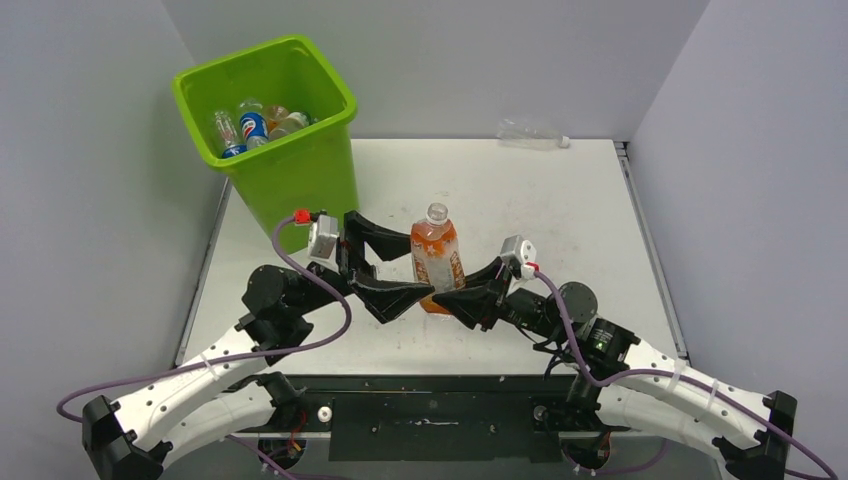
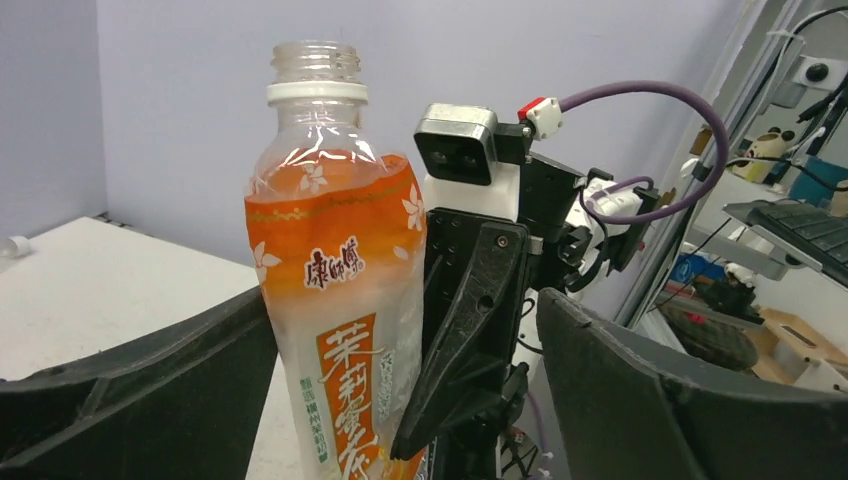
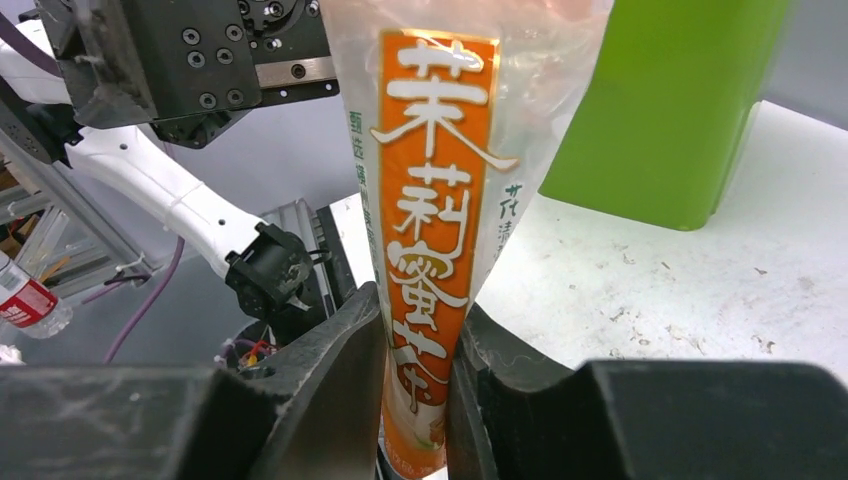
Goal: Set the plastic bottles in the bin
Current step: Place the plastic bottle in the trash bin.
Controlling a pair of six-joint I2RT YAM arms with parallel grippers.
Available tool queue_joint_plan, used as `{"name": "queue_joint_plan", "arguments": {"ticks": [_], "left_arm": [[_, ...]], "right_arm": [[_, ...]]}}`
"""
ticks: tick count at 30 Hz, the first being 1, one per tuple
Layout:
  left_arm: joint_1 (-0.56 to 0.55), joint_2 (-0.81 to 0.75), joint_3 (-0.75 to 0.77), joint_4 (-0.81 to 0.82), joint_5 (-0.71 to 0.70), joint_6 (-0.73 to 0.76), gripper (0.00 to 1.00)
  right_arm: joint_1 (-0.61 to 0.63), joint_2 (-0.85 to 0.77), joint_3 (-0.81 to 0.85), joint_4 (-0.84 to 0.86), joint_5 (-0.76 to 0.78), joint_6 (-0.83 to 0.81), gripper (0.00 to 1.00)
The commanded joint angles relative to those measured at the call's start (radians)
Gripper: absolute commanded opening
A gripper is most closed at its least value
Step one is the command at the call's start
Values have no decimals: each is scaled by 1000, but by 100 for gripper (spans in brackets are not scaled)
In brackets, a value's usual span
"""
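Observation:
An uncapped clear bottle with an orange label [image 1: 437, 255] is held upright above the table's middle. My right gripper [image 1: 452, 296] is shut on its lower part; in the right wrist view the gripper [image 3: 415, 345] has both fingers pinching the crumpled bottle [image 3: 432, 150]. My left gripper [image 1: 415, 270] is open, its jaws on either side of the bottle without touching it. In the left wrist view the gripper [image 2: 408, 300] is wide open around the bottle [image 2: 340, 300]. The lime-green bin [image 1: 290, 175] stands at the back left with several bottles [image 1: 252, 125] inside.
A clear bottle [image 1: 535, 134] lies against the back wall at the right. The bin's side [image 3: 680, 110] rises just behind the held bottle. A red-labelled bottle [image 3: 25, 300] lies off the table's near side.

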Motion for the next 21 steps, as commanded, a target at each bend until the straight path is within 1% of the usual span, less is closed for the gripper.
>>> {"name": "queue_joint_plan", "arguments": {"ticks": [1,3,5,8,10,12,15,18,21], "left_arm": [[-2,-58,54,-20,-104,23,96],[-2,-86,79,-50,-211,55,96],[-1,-85,149,-144,-285,114,96],[-1,-33,317,-351,-326,218,99],[-2,18,458,-524,-338,275,100],[-3,78,569,-672,-348,316,93],[-4,163,694,-845,-392,340,88],[-5,229,771,-949,-406,344,85],[-9,276,817,-1012,-380,337,82]], "right_arm": [[-1,-13,26,34,-1,-32,23],[-1,-13,34,16,14,-47,22],[1,-8,43,-3,23,-63,22],[0,7,63,-46,43,-88,21],[1,17,78,-78,61,-109,21],[3,23,91,-100,74,-122,21],[4,29,98,-113,83,-129,20],[5,31,104,-118,88,-133,20],[6,32,107,-124,97,-137,20]]}}
